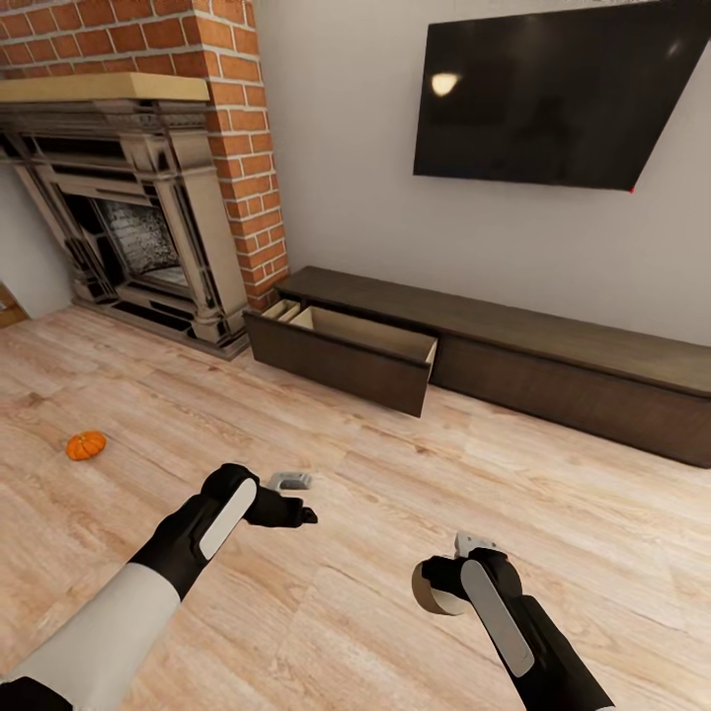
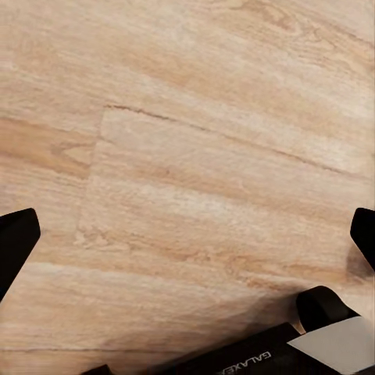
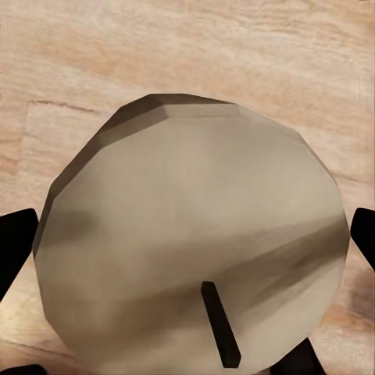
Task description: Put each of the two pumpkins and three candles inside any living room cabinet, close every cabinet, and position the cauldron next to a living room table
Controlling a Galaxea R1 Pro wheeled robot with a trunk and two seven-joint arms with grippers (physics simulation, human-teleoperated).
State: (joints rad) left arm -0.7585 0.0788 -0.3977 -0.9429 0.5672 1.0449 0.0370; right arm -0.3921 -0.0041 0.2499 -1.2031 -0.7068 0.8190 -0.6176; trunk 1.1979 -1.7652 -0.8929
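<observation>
A tan candle with a dark wick is held low over the wooden floor by my right gripper. Close up, the candle sits between the two dark fingertips of that gripper. My left gripper hovers open above bare floor, its fingertips spread wide with nothing between them. One orange pumpkin lies on the floor to the left of my left arm. The long dark-brown cabinet runs along the far wall, and its left drawer is pulled out, showing a pale wood interior.
A stone fireplace with a brick chimney stands at the back left, beside the cabinet's open end. A black TV hangs on the wall above the cabinet. Wooden floor stretches between me and the cabinet.
</observation>
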